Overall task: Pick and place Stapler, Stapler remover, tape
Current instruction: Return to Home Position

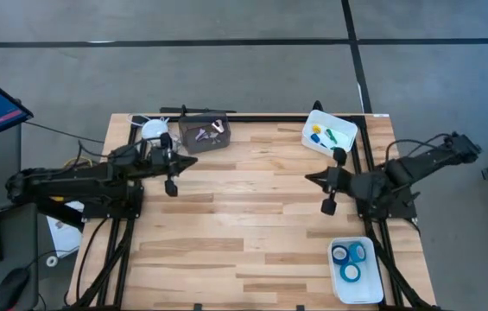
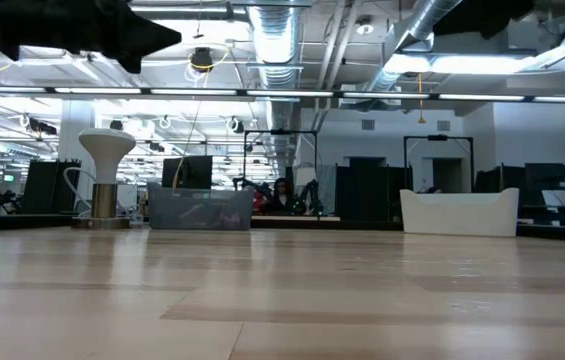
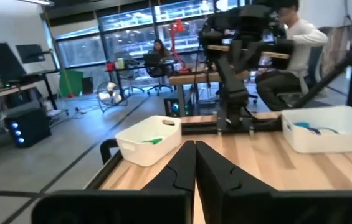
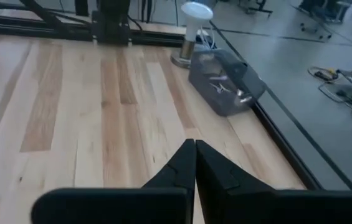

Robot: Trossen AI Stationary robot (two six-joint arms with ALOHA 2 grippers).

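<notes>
Tape (image 1: 342, 273) rolls lie flat, holes up, in a white bin (image 1: 375, 290) — left tool (image 1: 191, 160) and right tool (image 1: 310, 178) pressed together.

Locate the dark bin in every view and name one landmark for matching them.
High view: dark bin at the table's far edge, left of centre.
Low view: dark bin left of centre, at the far edge.
Left wrist view: not in it.
Right wrist view: dark bin at the table's edge.
Landmark: the white lamp beside the bin, also in the low and right wrist views.
</notes>
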